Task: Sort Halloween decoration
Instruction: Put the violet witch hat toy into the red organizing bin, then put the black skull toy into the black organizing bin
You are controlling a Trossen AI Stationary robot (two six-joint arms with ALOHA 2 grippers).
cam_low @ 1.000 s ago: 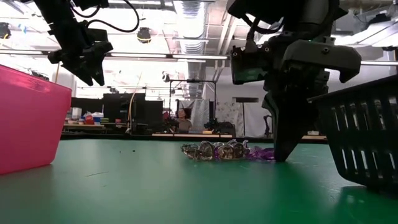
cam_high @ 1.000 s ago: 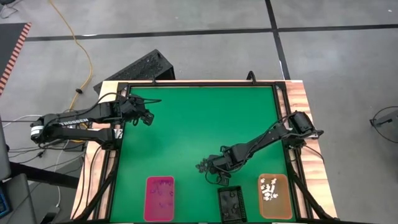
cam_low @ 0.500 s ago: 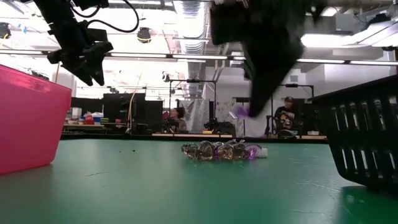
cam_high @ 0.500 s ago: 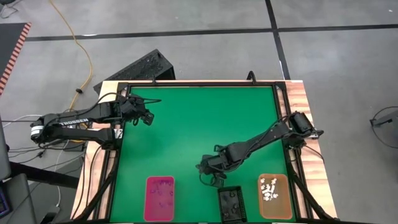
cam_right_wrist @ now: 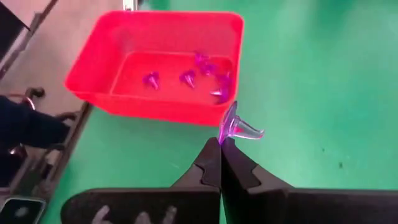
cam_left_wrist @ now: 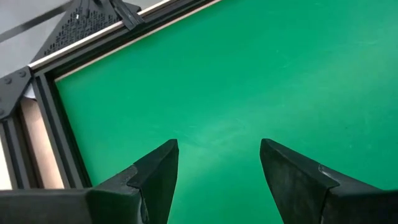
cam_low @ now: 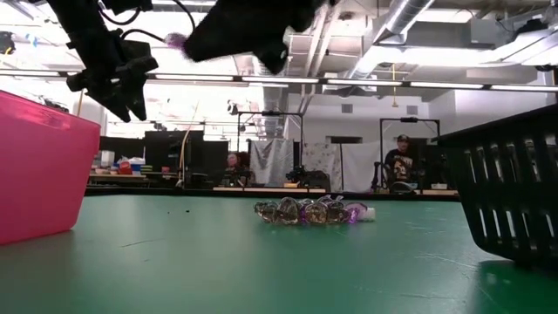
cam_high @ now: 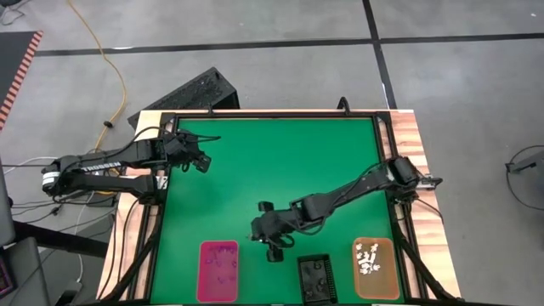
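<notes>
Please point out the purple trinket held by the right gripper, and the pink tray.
purple trinket [cam_right_wrist: 237, 126], right wrist view, on its body above the fingertips.
pink tray [cam_right_wrist: 104, 49], right wrist view, on its side wall.

The high camera looked straight down on the whole green table [cam_high: 255, 170]. The low one sat at tabletop level, facing the room. Each wrist camera peered close past its fingers; right wrist and high shared the pink tray [cam_right_wrist: 155, 62].

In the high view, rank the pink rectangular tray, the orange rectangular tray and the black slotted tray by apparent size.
1. Pink rectangular tray and orange rectangular tray: near alike, too close to rank.
2. Black slotted tray: smallest, though the picture's edge crops it.
</notes>
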